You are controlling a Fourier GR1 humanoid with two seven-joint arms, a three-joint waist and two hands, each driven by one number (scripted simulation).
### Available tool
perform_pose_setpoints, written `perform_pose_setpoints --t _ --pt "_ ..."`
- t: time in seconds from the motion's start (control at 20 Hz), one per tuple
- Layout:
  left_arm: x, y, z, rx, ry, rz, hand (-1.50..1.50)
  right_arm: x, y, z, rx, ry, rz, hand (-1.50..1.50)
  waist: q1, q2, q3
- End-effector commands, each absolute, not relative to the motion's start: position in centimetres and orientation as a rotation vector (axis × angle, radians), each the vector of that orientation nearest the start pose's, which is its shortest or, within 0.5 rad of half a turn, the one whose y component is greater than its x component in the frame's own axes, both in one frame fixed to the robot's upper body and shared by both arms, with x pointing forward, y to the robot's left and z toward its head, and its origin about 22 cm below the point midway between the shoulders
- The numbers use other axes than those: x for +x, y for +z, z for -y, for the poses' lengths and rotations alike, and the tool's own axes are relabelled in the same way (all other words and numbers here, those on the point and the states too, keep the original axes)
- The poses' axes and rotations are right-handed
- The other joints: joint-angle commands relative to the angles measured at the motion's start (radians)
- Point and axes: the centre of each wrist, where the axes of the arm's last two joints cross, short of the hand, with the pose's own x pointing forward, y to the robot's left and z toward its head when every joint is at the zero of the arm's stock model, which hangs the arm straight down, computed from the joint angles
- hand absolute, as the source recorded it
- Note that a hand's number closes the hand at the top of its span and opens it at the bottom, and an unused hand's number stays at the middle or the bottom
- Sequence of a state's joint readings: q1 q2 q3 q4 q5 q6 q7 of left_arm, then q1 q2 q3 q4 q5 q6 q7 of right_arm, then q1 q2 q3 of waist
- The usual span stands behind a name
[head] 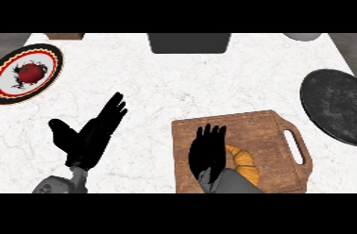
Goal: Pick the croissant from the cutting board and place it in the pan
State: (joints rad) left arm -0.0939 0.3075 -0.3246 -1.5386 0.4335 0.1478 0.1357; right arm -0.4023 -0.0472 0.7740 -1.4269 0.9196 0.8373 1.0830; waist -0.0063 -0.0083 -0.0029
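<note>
The croissant (245,163) lies on the board (268,129), in the lower right part of the frame. It is golden orange and curved like a crescent, with ridges across its back (its left side is hidden behind the right hand). The right hand (208,150) is over the board just beside the croissant, with the fingers straight and close together, pointing to the top of the frame; it holds nothing. If it touches the croissant, I cannot tell.

The board is brown wood with a handle slot on its right side. The pan (333,105) is dark and round, at the right edge of the frame, a little above the board and apart from it.

The left hand (87,134) is in the lower left, open, with the fingers close together and the thumb out to the side. A plate (42,54) with a red tomato (30,72) stands in the upper left.
</note>
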Motion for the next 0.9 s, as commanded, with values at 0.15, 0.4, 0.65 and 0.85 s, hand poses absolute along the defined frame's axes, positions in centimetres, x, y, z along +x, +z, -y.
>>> perform_pose_setpoints --t 0.15,0.4,0.65,0.85 --pt "23.9 0.9 -23.2 -0.209 -0.072 1.353 0.00 23.0 2.9 4.2 -1.234 1.758 0.147 -1.50 -0.005 0.000 0.001" --pt "24.2 1.5 -23.0 -0.203 -0.096 1.363 0.00 22.1 2.8 4.4 -1.215 1.739 0.168 -1.50 0.001 0.005 0.002" --pt "24.9 1.2 -21.2 -0.223 -0.082 1.360 0.00 22.8 4.0 7.2 -1.259 1.735 0.161 -1.50 -0.002 0.005 0.003" --pt "26.2 1.5 -20.7 -0.251 -0.083 1.345 0.00 22.5 4.5 7.2 -1.229 1.748 0.208 1.50 0.001 0.007 0.003"
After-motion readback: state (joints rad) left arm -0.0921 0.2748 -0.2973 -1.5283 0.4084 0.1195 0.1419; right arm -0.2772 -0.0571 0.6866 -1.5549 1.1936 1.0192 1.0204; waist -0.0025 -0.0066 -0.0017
